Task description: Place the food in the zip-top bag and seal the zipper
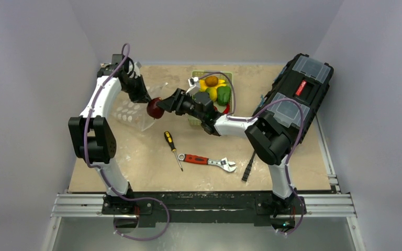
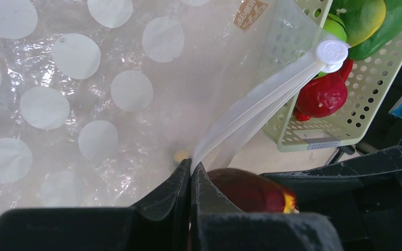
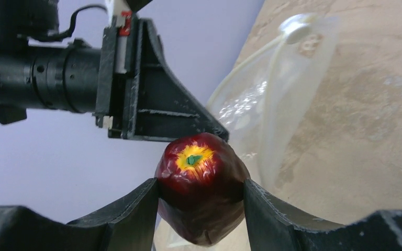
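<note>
Zip-top bag point(image 2: 84, 104) mouth edge pinched by left fingers point(image 2: 170, 203), right fingers point(image 3: 131, 212) gripping red apple point(image 3: 201, 196) just beside

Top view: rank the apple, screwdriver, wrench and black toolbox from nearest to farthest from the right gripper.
1. Apple, held in the right gripper itself.
2. Screwdriver, below it toward the arm bases.
3. Wrench, right of the screwdriver.
4. Toolbox, far right.
</note>
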Tool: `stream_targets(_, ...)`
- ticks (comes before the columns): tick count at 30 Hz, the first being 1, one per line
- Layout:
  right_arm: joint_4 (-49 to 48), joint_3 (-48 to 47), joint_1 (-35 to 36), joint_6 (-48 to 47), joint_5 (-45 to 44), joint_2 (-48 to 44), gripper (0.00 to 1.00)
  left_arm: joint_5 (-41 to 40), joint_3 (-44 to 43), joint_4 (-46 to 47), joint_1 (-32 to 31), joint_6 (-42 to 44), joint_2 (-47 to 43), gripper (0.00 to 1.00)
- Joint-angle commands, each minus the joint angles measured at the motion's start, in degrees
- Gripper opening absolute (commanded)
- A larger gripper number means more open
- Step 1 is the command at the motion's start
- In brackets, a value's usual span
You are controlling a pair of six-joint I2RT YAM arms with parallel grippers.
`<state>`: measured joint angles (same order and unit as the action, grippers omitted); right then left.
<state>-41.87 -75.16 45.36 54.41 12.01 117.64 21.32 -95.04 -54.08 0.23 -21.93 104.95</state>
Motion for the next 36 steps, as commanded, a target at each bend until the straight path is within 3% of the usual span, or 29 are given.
stream_targets(1, -2.18, 0.0, -0.28, 3.14, -7.73, -1.32, 0.0, 1.95, -1.29, 1.32, 1.52, -0.54, -2.79, 0.0)
stream_targets(18, 1.91, -9.86, 0.68, 9.37, -8.12, 8.78, 0.01, 3.69, -0.76, 2.22, 2.05, -0.99, -3.43, 0.0)
stream_targets(24, 3.34, -14.53, 0.87, 10.19, -5.85, 11.63, 0.35, 3.68, -0.67, 2.28, 2.32, -1.01, -3.6, 0.0)
stream_targets(30, 3.65, -12.54, 0.87, 9.58, -4.63, 9.48, 0.69, 3.6, -0.58, 2.36, 2.45, -1.01, -3.67, 0.0)
stream_targets(33, 3.26, -11.43, 0.75, 7.57, -4.13, 8.0, 0.76, 3.89, -0.58, 2.4, 2.87, -1.11, -3.76, 0.0)
stream_targets(36, 2.24, -11.06, 0.47, 7.29, -2.77, 7.31, 0.77, 4.16, -0.4, 2.66, 3.21, -1.27, -3.99, 0.0)
